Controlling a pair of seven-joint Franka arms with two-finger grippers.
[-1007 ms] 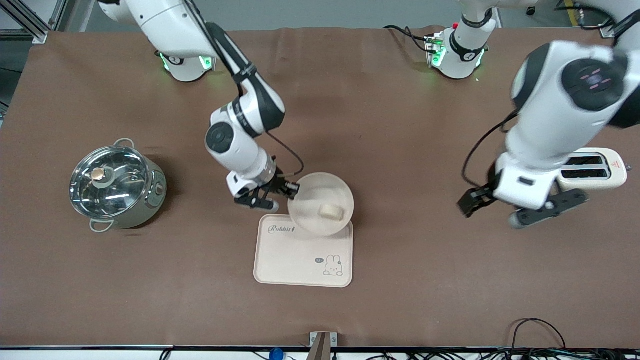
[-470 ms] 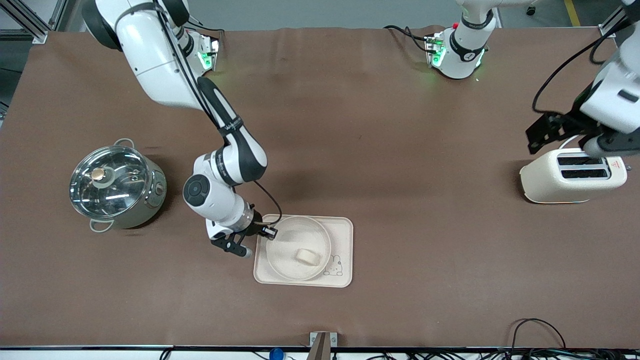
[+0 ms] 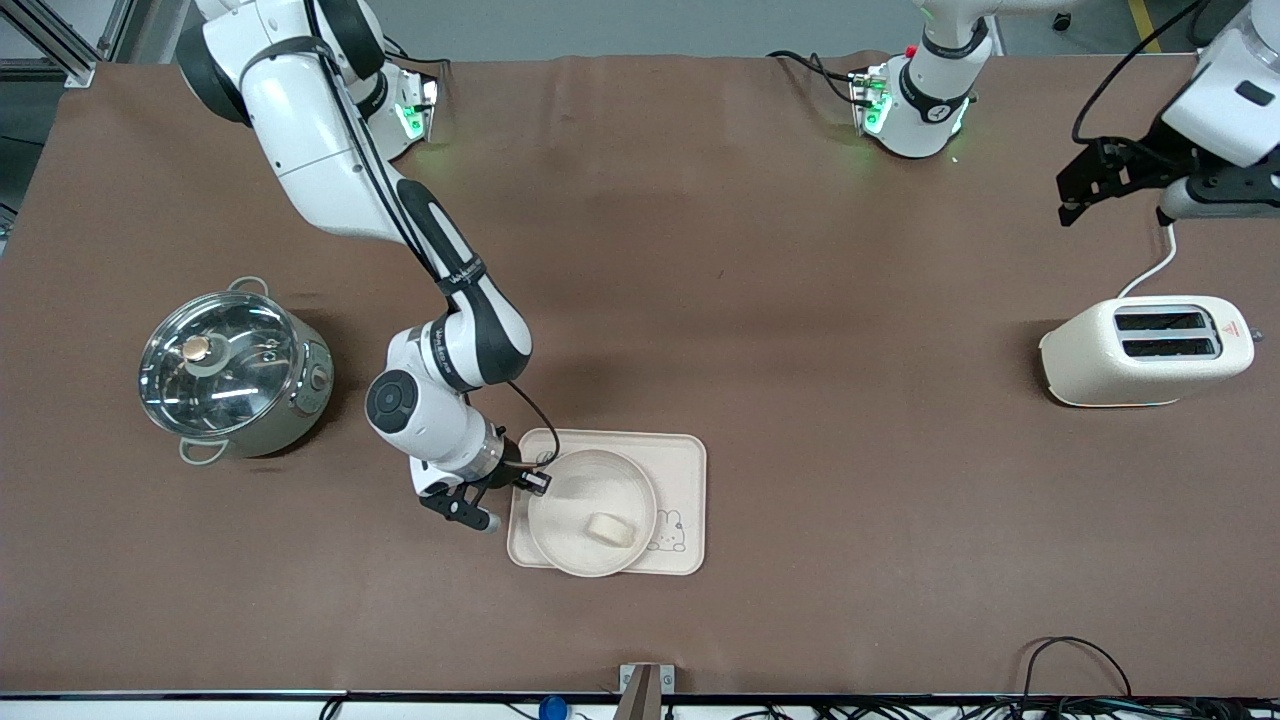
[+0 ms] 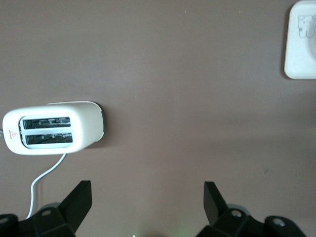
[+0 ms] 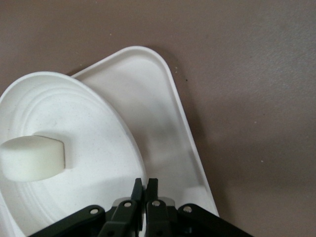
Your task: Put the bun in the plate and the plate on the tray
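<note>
Brown cloth covers the table [image 3: 760,300]; a lidded pot [image 3: 232,372] sits toward the right arm's end, a toaster [image 3: 1146,352] toward the left arm's end.

Tray [image 3: 684,470] lies nearer the front cam than both. Plate [image 3: 575,535] rests on it, shifted twd the tray's near edge and right-arm end, covering the lettering; the rabbit drawing peeks out beside it. Bun [image 3: 612,529] lies in the plate, off-centre.

Right gripper [image 3: 528,483] is at the plate's rim, jaws pinched shut on it; the right wrist view shows the fingers [image 5: 145,195] clamped on the rim w/ the bun [image 5: 32,157] inside and the tray's corner [image 5: 163,64] underneath. Can't tell if the plate sits fully flat or rides a bit high on the gripper side.

Left gripper [image 3: 1120,185] hangs in the air at the table's left-arm end, jaws wide open, holding nothing; that arm is still drawing back and up.

Progress, as I judge it: bun in plate = done. Plate on tray = basically done. Left: release the rim, back the right arm off w/o dragging the plate.
</note>
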